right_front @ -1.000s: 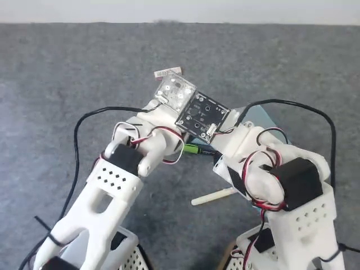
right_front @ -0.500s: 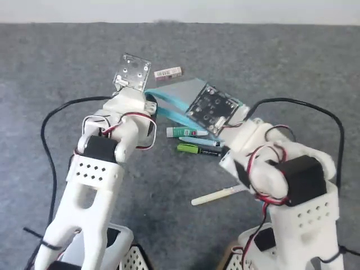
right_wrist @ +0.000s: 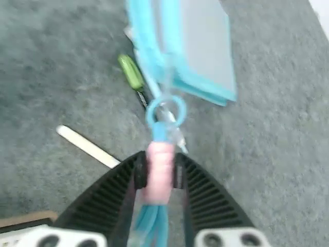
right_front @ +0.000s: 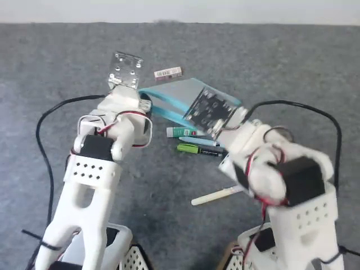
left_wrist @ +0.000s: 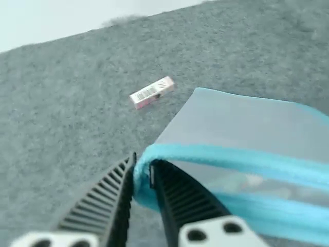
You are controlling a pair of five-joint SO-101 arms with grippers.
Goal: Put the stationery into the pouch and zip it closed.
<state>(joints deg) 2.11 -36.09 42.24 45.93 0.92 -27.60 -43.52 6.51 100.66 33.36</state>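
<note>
Nearest: white stick [right_front: 216, 195] lying on the grey felt table [right_front: 292, 67], apart from the other items.
Right gripper [right_wrist: 158, 163]: jaws pinched on the pink pull tab [right_wrist: 159, 172] of the zip, at the right end of the pouch [right_front: 177, 93].
Loose pens: green marker [right_front: 194, 149], pale blue pen [right_front: 201, 140] and green-and-white tube [right_front: 183, 131], side by side just in front of the pouch.
Left gripper [left_wrist: 141, 172]: jaws clamped on the blue zip edge at the pouch's left end.
Pouch: grey with blue trim, held at both ends.
Farthest: small barcoded box [right_front: 167, 73], on the table just beyond the pouch.
</note>
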